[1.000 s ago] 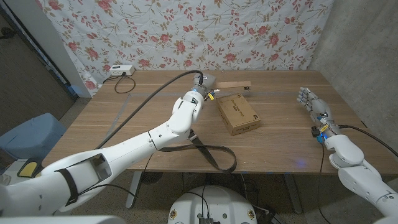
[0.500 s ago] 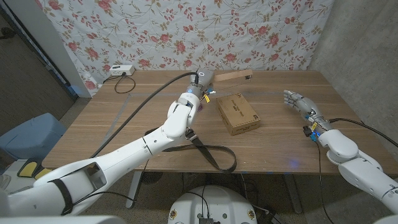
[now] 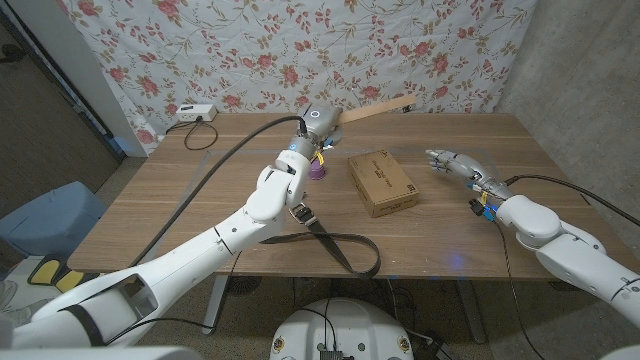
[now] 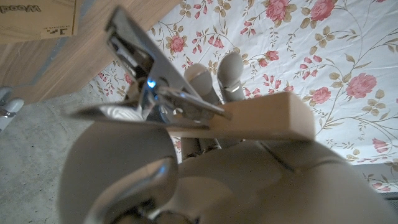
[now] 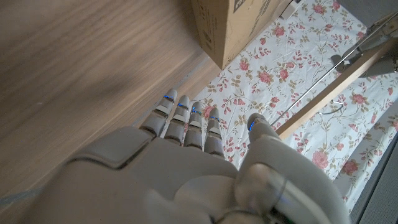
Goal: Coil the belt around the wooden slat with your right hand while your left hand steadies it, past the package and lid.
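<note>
My left hand grips one end of the wooden slat and holds it above the table's far side, tilted, with the free end up toward the right. The left wrist view shows the slat across my fingers behind a shiny metal piece. The dark belt lies in a loose loop near the front edge, touched by neither hand. The cardboard package sits mid-table with the purple lid to its left. My right hand hovers open right of the package, fingers pointing at it. In the right wrist view, my right hand faces the package and the slat.
A white power strip lies at the table's far left corner, and a black cable runs from my left wrist across the left side. A floral curtain hangs behind. A blue seat stands beside the wooden table.
My left hand has lifted the slat off the table and tilted its far end upward. My right hand has moved left toward the package, fingers now stretched out toward it.
</note>
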Robot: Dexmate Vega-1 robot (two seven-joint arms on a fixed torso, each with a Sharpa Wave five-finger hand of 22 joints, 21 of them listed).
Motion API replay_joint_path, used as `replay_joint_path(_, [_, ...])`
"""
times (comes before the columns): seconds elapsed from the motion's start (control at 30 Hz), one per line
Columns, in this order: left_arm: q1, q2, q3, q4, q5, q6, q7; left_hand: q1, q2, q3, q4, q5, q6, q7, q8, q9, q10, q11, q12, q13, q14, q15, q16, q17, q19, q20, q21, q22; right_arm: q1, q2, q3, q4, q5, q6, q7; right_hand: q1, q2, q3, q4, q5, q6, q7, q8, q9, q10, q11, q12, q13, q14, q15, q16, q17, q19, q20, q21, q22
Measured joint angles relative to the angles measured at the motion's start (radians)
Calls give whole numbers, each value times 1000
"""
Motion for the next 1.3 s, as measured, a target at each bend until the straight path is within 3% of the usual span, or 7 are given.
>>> replay_joint_path(0.1, [14, 5, -14, -9, 0, 0, 0, -2, -1, 0, 0, 0, 0, 0, 4, 5, 0, 0, 8, 11, 5, -5, 0, 5, 2, -2, -6, 0, 0, 0, 0, 0, -12, -17, 11, 17, 6, 4, -13, 0, 2, -2, 0, 0, 0, -1, 0, 0, 1, -6, 0, 0, -4, -4, 0, 0])
replay_joint_path(0.13, [18, 6, -19, -12, -40, -27, 60, -2, -1, 2, -2, 0, 0, 0, 6, 6, 0, 0, 8, 13, 5, -5, 0, 6, 2, -2, -6, 0, 37, -22, -41, -34, -25, -29, 19, 22, 5, 9, -17, 0, 2, -2, 0, 0, 4, -4, 0, 0, -6, -13, 0, 0, -4, -4, 0, 0])
replay_joint_path(0.43, [51, 15, -60, -39, -104, -52, 123, -14, -12, 10, 3, 0, 0, 0, 14, 7, -8, -4, 33, 17, 5, -5, 0, 6, 4, 0, -28, -21, 87, -52, -100, -100, -105, -84, 36, 74, 11, 29, -51, 0, 2, -2, -4, 0, -8, -19, -7, 0, -50, -17, -17, 4, -11, -4, 0, 0])
replay_joint_path(0.93, [84, 30, -106, -68, -196, -85, 161, -45, -9, 19, 5, 0, -1, -1, 22, -2, -15, -12, 78, 17, 16, -5, 0, 6, 9, -5, -31, -42, 159, -74, -191, -227, -289, -176, 39, 107, 13, 41, -63, 0, 5, -5, -4, 5, -9, -20, -14, 0, -65, -29, -27, 2, -9, -9, 0, 0])
replay_joint_path(1.3, [108, 49, -136, -91, -254, -105, 182, -47, -9, 19, 5, 0, -3, -3, 30, -7, -19, -14, 115, 19, 18, -4, 1, 10, 9, -5, -35, -55, 232, -43, -274, -279, -419, -228, 76, 123, 15, 45, -68, 0, -9, -20, -12, 5, -35, -30, -24, 0, -80, -36, -35, 2, -14, -14, -7, 0])
